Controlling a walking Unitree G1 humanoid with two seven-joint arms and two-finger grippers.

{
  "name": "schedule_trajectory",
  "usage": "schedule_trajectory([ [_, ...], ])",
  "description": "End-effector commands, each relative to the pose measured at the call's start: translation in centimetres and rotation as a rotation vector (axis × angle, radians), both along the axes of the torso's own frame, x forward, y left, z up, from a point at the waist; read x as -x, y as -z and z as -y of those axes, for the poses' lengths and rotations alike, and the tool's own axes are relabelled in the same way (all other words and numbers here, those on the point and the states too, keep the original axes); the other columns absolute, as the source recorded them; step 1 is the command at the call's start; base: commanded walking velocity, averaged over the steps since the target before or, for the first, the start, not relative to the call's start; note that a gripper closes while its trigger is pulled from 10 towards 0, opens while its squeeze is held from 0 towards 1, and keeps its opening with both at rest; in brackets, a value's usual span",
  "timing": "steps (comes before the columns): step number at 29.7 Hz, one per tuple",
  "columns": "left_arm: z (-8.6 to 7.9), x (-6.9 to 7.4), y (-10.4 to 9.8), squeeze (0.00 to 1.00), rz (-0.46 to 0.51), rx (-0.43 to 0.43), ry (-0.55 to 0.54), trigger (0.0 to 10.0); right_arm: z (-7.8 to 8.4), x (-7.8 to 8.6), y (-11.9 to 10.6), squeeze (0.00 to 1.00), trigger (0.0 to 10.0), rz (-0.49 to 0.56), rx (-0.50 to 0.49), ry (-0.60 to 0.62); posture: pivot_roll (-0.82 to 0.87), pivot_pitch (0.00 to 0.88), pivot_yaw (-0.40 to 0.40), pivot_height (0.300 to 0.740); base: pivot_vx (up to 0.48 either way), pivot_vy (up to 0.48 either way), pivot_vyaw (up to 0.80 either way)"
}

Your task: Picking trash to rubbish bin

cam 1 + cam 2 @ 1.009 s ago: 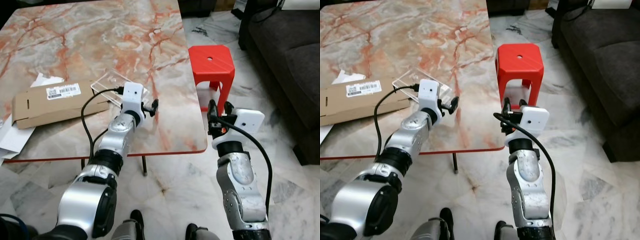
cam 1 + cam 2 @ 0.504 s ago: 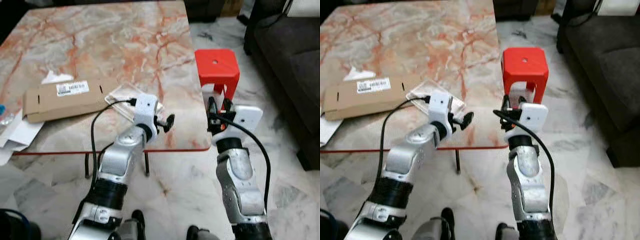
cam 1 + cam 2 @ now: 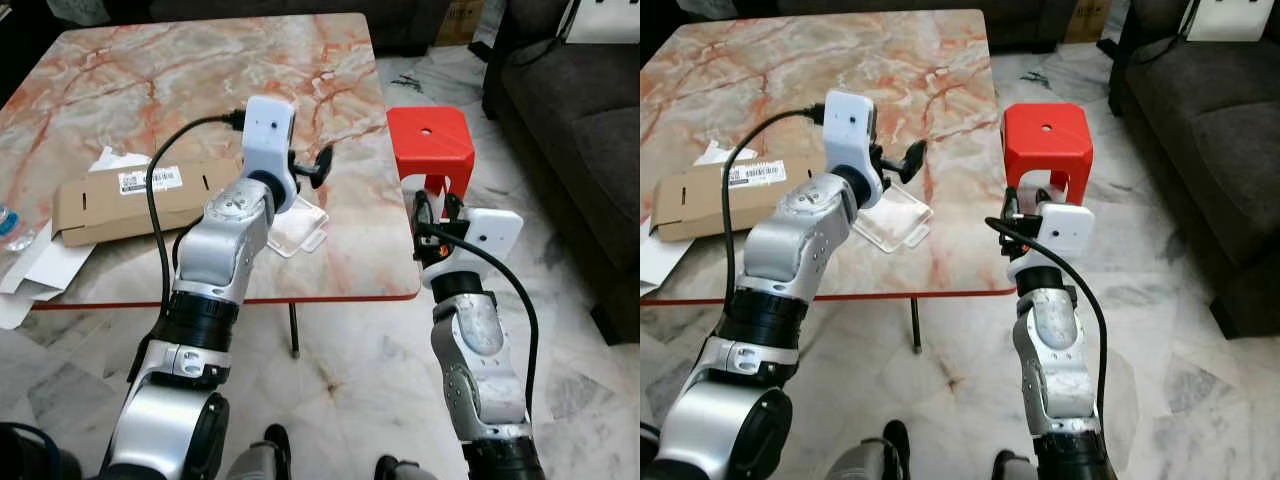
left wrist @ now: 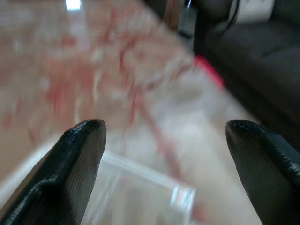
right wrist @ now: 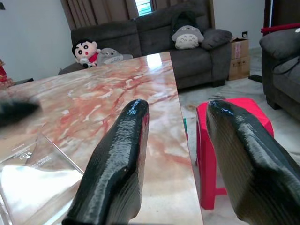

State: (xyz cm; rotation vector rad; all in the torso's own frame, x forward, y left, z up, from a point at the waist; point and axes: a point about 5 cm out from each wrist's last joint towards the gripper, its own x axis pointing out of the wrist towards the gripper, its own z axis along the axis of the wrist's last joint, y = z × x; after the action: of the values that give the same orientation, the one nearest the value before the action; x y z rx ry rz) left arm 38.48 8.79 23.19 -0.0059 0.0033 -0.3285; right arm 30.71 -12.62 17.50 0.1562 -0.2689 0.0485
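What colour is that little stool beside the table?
Bright red; the stool shows best in the left eye view.

Left pincer [image 3: 322,166] raised, fingers spread.

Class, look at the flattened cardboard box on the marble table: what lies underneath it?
White paper sheets stick out from under the cardboard box at its near-left end, and a crumpled white scrap shows behind it. Whatever else lies beneath is covered by the box.
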Motion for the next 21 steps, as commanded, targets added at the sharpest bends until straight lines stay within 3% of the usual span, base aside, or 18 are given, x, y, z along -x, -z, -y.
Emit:
schedule_trajectory([
  [1, -0.1, -0.5, 0.2, 0.00, 0.016, -0.022, 0.000, 10.0, -0.2, 0.1, 0.0, 0.00, 10.0, 0.003, -0.008, -0.010, 0.02, 0.168, 0.040, 0.740, 0.000, 0.000, 0.00],
  [7, -0.2, -1.8, 1.8, 0.00, 0.020, -0.050, -0.034, 10.0, -0.2, 0.5, 0.1, 0.00, 10.0, -0.002, -0.010, -0.008, 0.00, 0.178, 0.035, 0.740, 0.000, 0.000, 0.00],
  [13, -0.1, -2.2, 2.2, 0.00, 0.035, -0.022, -0.018, 10.0, -0.4, 0.7, 0.2, 0.00, 10.0, -0.004, -0.013, -0.012, 0.00, 0.182, 0.035, 0.740, 0.000, 0.000, 0.00],
  [16, -0.7, -2.1, 4.9, 0.00, -0.055, -0.059, -0.052, 10.0, -0.8, 0.9, 0.5, 0.00, 10.0, -0.016, -0.018, -0.017, -0.01, 0.183, 0.035, 0.740, 0.000, 0.000, 0.00],
  [21, -0.5, -1.5, 7.2, 0.00, -0.128, -0.054, -0.030, 10.0, -0.9, 1.1, 0.6, 0.00, 10.0, -0.019, -0.020, -0.018, -0.01, 0.179, 0.035, 0.740, 0.000, 0.000, 0.00],
])
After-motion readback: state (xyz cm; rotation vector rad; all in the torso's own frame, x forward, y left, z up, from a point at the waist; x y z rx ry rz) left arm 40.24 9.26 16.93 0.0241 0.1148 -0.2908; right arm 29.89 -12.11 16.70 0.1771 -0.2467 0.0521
